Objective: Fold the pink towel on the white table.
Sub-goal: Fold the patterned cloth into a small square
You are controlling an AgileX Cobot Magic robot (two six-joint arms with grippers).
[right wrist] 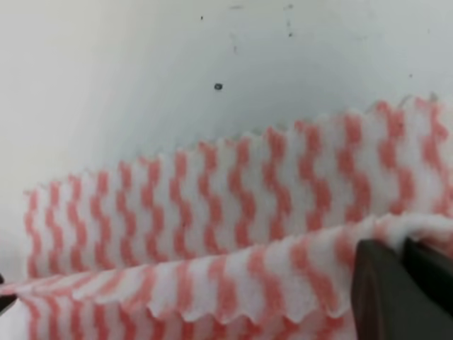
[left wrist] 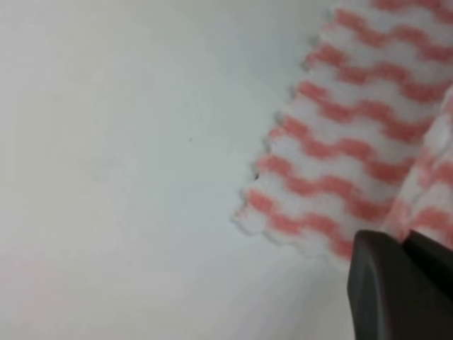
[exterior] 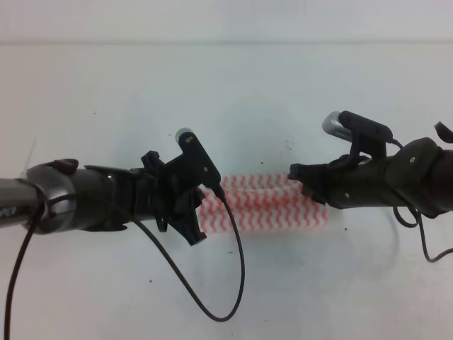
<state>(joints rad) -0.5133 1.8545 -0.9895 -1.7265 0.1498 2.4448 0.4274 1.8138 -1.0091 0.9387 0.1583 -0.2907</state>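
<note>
We see the pink towel point(exterior: 272, 205) lying on the white table point(exterior: 226, 92) between our two arms. The left gripper point(left wrist: 407, 248) and the right gripper point(right wrist: 403, 248) each pinch a lifted edge. It looks thin, light and limp, so we judge the corners the best hold.

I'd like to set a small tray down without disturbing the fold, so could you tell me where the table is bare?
The white table is bare behind the pink towel, up to the far edge, and in front of it, apart from the left arm's looping cable. The middle band is crowded: the left claw and right claw hold the towel's ends.
</note>
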